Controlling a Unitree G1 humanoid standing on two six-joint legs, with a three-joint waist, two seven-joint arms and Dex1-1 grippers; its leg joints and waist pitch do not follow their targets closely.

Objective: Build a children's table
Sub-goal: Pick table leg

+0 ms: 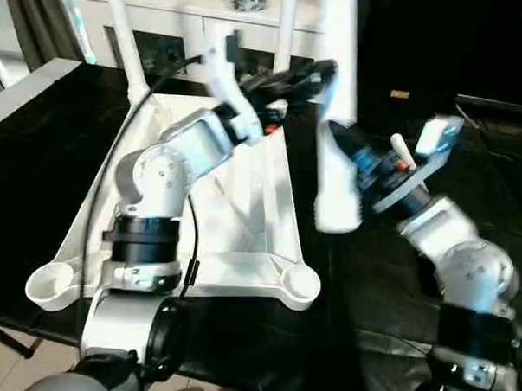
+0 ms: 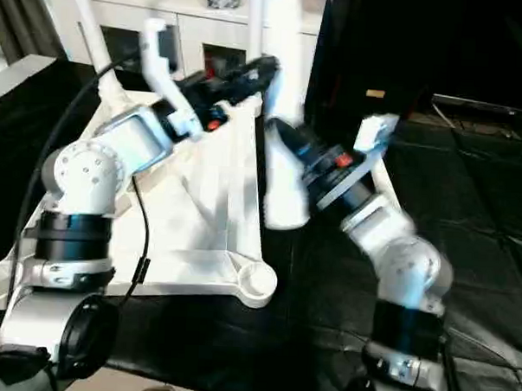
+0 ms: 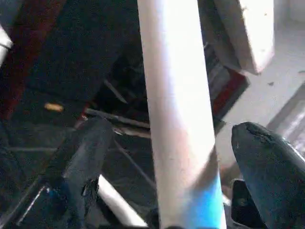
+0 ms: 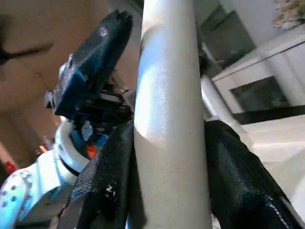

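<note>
Leg [image 4: 169, 114] upright, long axis vertical.

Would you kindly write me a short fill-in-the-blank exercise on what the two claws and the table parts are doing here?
1. The right claw is shut on a white ____.
2. The left claw stands ____, one finger on each side of that leg.
3. The tabletop lies with its ribbed underside facing ____.
4. The tabletop rests on a ____ cloth.

Missing words: leg; open; up; black
</note>
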